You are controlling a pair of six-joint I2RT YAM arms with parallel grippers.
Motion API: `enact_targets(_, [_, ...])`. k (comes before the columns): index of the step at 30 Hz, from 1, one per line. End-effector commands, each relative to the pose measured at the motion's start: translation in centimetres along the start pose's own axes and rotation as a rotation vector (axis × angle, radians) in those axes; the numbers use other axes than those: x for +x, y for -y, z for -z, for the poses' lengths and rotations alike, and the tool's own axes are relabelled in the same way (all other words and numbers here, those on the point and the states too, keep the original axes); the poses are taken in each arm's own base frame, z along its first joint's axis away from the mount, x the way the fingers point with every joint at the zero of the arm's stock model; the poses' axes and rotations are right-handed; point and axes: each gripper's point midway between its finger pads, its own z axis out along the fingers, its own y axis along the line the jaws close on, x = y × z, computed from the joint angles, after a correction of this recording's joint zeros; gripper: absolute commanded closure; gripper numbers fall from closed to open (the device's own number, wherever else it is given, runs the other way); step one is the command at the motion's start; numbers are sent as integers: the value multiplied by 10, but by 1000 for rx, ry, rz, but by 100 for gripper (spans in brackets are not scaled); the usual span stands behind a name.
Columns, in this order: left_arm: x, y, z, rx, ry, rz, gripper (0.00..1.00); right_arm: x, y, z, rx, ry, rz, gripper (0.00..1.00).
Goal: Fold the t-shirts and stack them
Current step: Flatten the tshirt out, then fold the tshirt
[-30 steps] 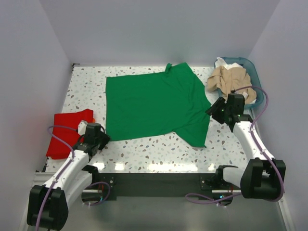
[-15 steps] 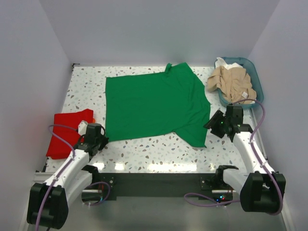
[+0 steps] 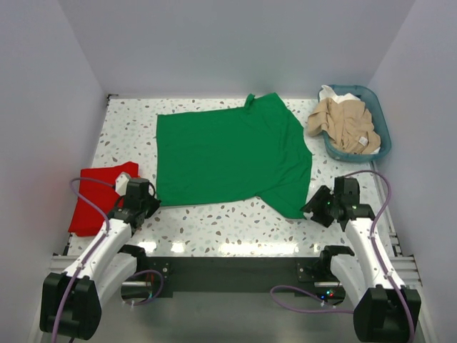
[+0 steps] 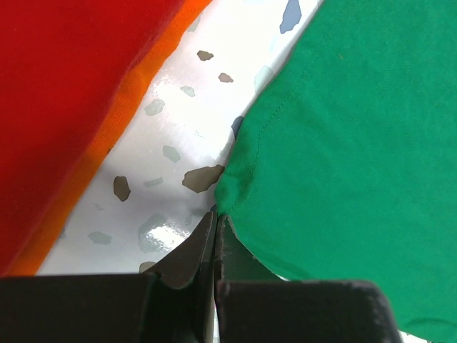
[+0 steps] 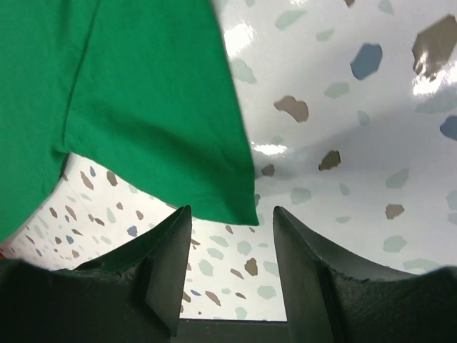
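- Two shirts lie on the table point(image 3: 235, 225): green shirt point(image 3: 228, 157) spread flat, red shirt point(image 3: 96, 200) left of it.
- Left gripper point(image 4: 215, 229): fingers together at the green shirt's near-left corner.
- Right gripper point(image 5: 230, 214): fingers apart over its near-right corner.

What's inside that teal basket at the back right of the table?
A crumpled beige shirt fills the teal basket and spills over its left rim, with a bit of white cloth showing at the back. Anything underneath the heap is covered.

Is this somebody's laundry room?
Probably not: it looks like a robot test booth. Plain white walls box in a speckled table, a left arm and right arm are bolted at its edge, and a green t-shirt lies spread out.
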Motion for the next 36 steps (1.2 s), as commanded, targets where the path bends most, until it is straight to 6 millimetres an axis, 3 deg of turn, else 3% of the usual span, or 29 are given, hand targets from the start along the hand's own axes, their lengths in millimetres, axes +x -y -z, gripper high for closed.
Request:
enact_targets(1, [-15, 11, 5, 19, 47, -22, 100, 20, 10, 2, 28, -60, -63, 47])
enact_targets(11, [-15, 13, 4, 24, 43, -24, 100, 31, 3, -15, -23, -108, -164, 47])
enact_targets(20, [-16, 15, 5, 30, 44, -27, 100, 20, -5, -33, -51, -92, -216, 53])
enact_targets(22, [-16, 14, 5, 30, 45, -30, 100, 16, -7, -33, -56, -73, -220, 57])
enact_targets(26, [-17, 16, 6, 33, 48, -33, 100, 4, -7, -27, -48, -8, -203, 79])
enact_targets(32, [-22, 22, 6, 47, 59, -41, 100, -16, -19, -13, -75, 56, -134, 98])
enact_targets(36, [-28, 32, 6, 58, 61, -51, 100, -39, -37, -1, -112, 105, -64, 100])
